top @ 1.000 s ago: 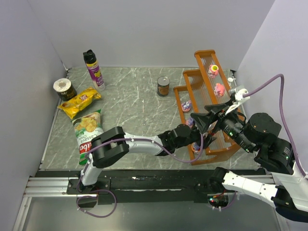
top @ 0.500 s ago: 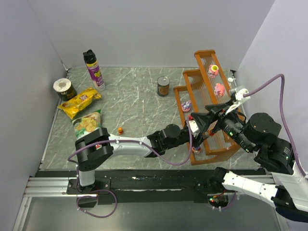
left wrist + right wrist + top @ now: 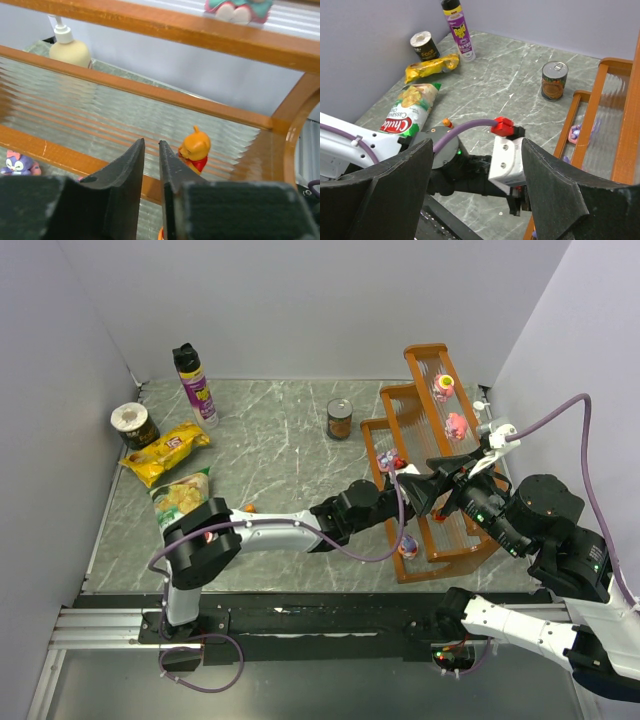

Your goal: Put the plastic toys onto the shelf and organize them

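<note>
The left arm reaches across the desk [image 3: 280, 440] to the near-left side of the shelf [image 3: 424, 347]. The left gripper [image 3: 151, 145] has its jaws drawn almost together, with only a thin slit between them and nothing in it. An orange bear figurine [image 3: 194, 149] stands upright on a ribbed tier, just right of the jaw tips in the wrist view, beside them and not between them. A purple figurine [image 3: 17, 164] sits low to the left, well apart. The right gripper [image 3: 476, 145] hangs over the shelf's near end with its jaws spread wide and empty. A pink toy [image 3: 456, 425] rests on the top tier. A small orange toy [image 3: 248, 507] lies on the desk near the chip bag [image 3: 180, 502].
</note>
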Motion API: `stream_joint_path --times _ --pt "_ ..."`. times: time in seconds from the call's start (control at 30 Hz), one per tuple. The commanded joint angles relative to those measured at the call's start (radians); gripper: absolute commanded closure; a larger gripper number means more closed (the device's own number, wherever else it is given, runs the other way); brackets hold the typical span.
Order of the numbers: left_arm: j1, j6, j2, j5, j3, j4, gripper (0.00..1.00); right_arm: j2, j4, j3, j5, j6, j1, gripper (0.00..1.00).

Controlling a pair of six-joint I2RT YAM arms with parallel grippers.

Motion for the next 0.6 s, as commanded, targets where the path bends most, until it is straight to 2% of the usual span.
stream_joint_path --times 0.0,0.57 --pt "0.01 -0.023 0.035 0.039 0.062 -0.008 0.77 -0.008 0.023 -0.004 0.017 0.004 0.003 0.23" --pt "0.012 -0.032 0.07 0.115 0.073 -0.022 0.83 -0.007 0.023 -0.008 0.022 0.005 0.003 0.22"
